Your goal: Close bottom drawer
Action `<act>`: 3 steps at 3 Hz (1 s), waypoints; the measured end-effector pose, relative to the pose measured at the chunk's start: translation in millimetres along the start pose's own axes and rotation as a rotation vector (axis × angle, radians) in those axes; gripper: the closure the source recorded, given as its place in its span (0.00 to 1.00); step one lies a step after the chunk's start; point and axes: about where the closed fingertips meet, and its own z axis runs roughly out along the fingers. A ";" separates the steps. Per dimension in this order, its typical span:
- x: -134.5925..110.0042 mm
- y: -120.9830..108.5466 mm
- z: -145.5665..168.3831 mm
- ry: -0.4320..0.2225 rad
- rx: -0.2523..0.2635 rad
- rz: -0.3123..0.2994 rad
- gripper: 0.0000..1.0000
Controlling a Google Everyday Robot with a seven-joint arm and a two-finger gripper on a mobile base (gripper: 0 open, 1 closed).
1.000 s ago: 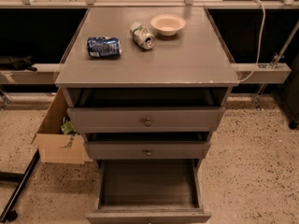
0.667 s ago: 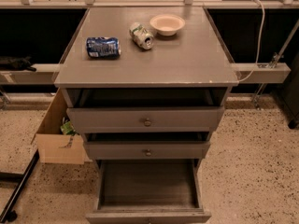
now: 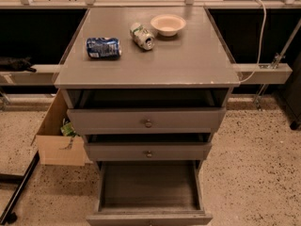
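The bottom drawer (image 3: 148, 187) of the grey cabinet is pulled far out. Its long shallow box is empty and its plain front (image 3: 148, 219) lies at the bottom edge of the camera view. Above it the mid-width drawer (image 3: 147, 151) with a small knob and the widest drawer (image 3: 146, 120) with a round metal knob are each pulled out a little. My gripper is not in view.
On the cabinet top (image 3: 188, 55) lie a blue can (image 3: 103, 47) on its side, a green-and-white can (image 3: 142, 36) on its side and a beige bowl (image 3: 168, 24). A cardboard box (image 3: 59, 135) stands on the floor left of the cabinet. A black bar (image 3: 19, 192) crosses the lower left floor.
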 end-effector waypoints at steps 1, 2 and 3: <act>-55.3 18.3 49.2 -0.017 -0.115 -0.107 0.00; -108.4 22.9 97.0 -0.033 -0.200 -0.170 0.00; -134.1 16.2 110.4 -0.051 -0.210 -0.188 0.00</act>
